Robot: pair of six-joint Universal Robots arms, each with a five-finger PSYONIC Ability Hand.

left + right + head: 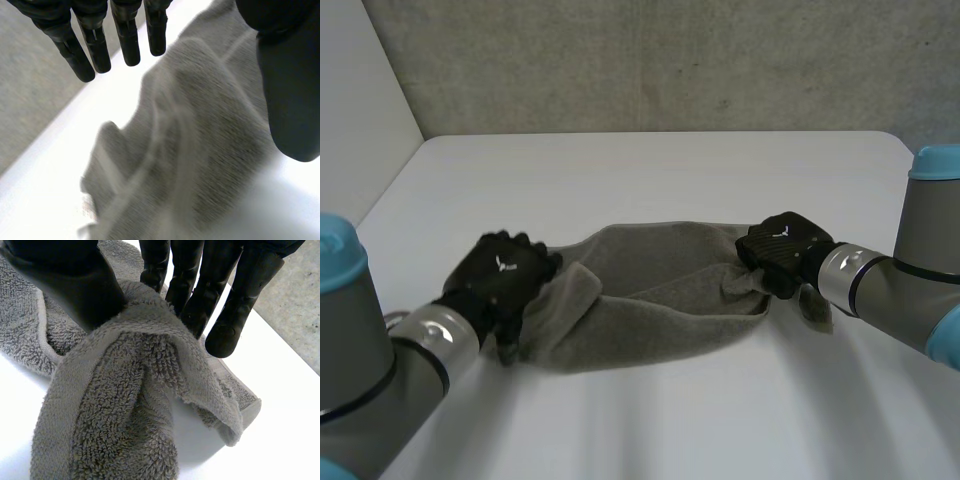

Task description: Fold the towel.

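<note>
You see the towel (660,290) stretched 9-to-3 o'clock: right hand (782,245) pinches its 3 o'clock end; left hand (505,272), fingers straight, gripping nothing, sits over the 9 o'clock end.

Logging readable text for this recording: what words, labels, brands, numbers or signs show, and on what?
No readable text.
A small white emblem marks the back of the left robot hand; a like one marks the right robot hand. These are marks with no letters legible.
The towel and table show no writing.
</note>
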